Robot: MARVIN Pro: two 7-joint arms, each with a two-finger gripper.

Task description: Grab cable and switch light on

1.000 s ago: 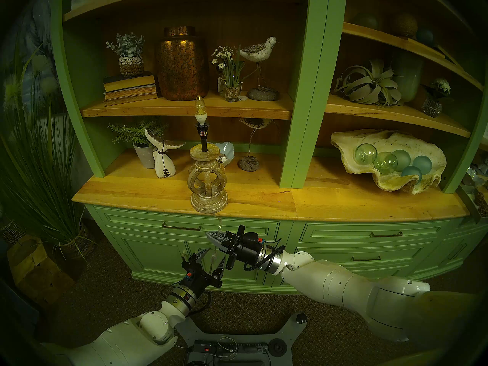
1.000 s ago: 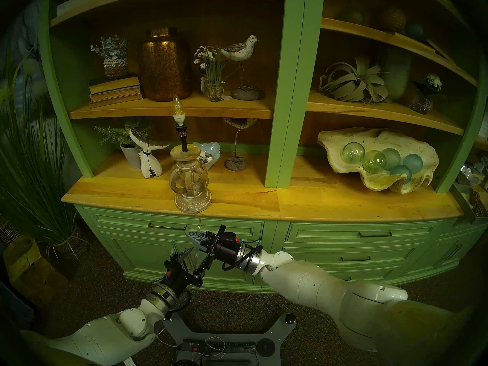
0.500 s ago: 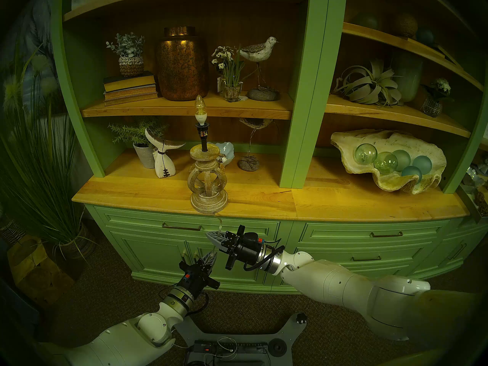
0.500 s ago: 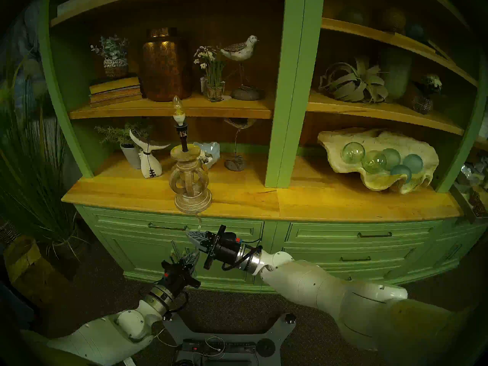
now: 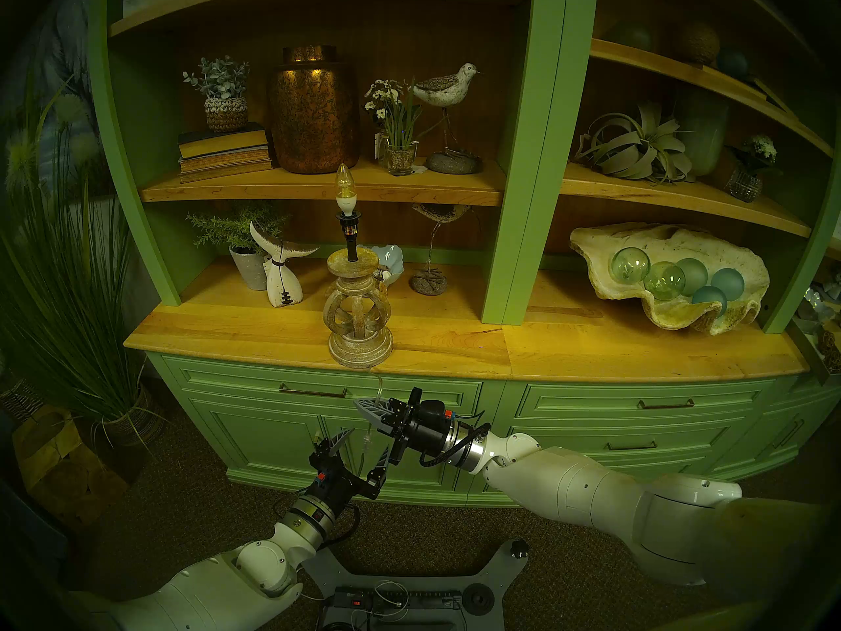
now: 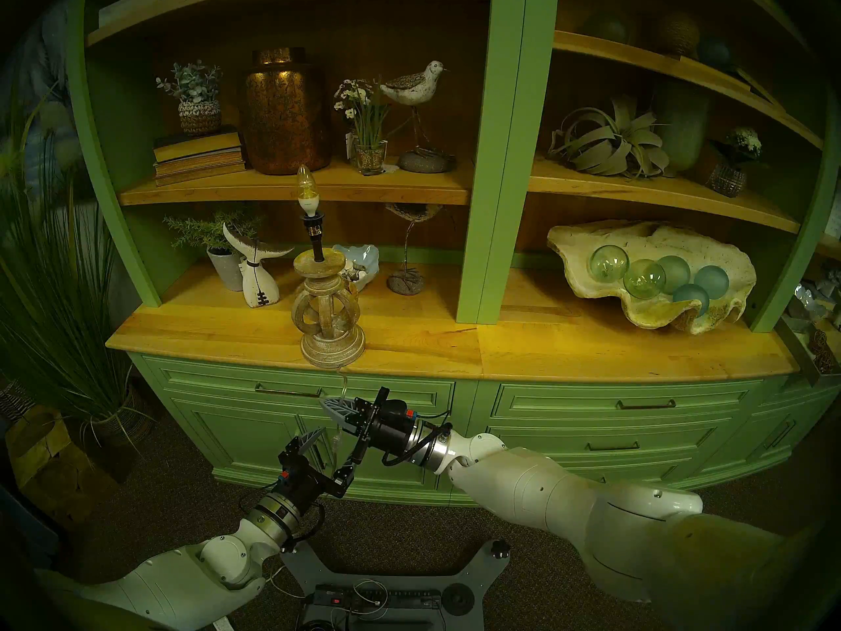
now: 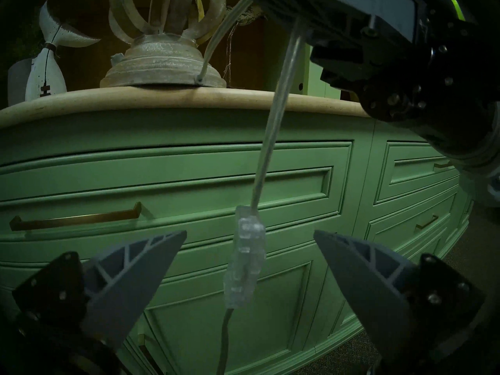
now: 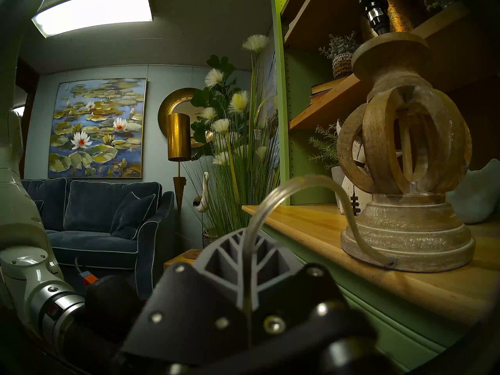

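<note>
The lamp (image 5: 359,307) with its openwork wood base and bare bulb (image 5: 345,184) stands at the counter's front edge; the bulb shows no bright glow. The clear cable (image 5: 377,384) hangs from its foot over the edge. My right gripper (image 5: 369,407) is shut on the cable just in front of the counter's edge, as the right wrist view (image 8: 244,233) shows. The clear switch block (image 5: 367,439) hangs below it. My left gripper (image 5: 363,447) is open, one finger on each side of the switch, not touching. In the left wrist view the switch (image 7: 244,258) hangs between the fingers (image 7: 135,271).
The green cabinet (image 5: 255,434) with drawer handles (image 5: 313,392) stands right behind the grippers. A white whale-tail figure (image 5: 282,270) stands left of the lamp on the wooden counter (image 5: 591,348). A tall grass plant (image 5: 82,297) stands at the left. My base and a power strip (image 5: 396,600) are below.
The left gripper was open around the switch block, shut on it half a second ago, and is now open again. The right gripper has kept its hold. The bulb looks the same.
</note>
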